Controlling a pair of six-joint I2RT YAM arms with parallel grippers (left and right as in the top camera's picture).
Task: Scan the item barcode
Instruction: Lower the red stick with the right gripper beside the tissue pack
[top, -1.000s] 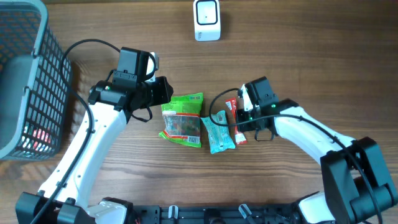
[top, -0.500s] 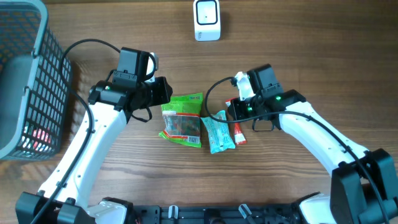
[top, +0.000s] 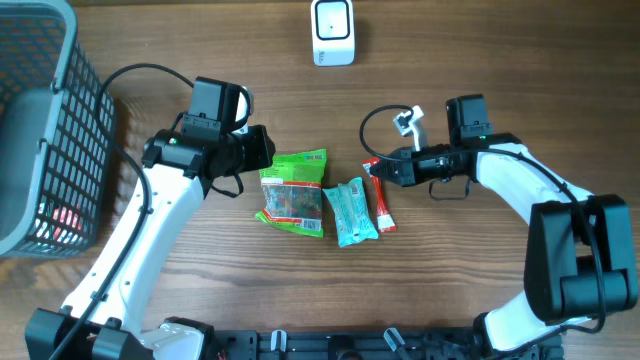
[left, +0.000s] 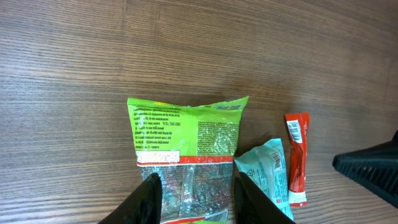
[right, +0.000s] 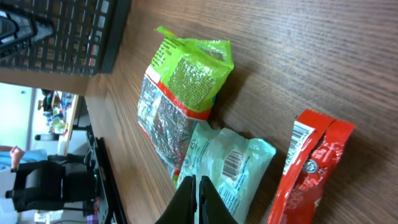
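Red stick packet (top: 381, 200) lies just beside the closed right gripper (top: 384, 172).

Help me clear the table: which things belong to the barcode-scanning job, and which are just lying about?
Job: scanner, green packet, teal packet, red stick.
Lying about: basket, though scanned items may go there.

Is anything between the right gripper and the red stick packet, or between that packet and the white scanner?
Nothing visible. The shut right gripper is at the upper end of the red stick packet; only bare table lies between it and the white scanner.
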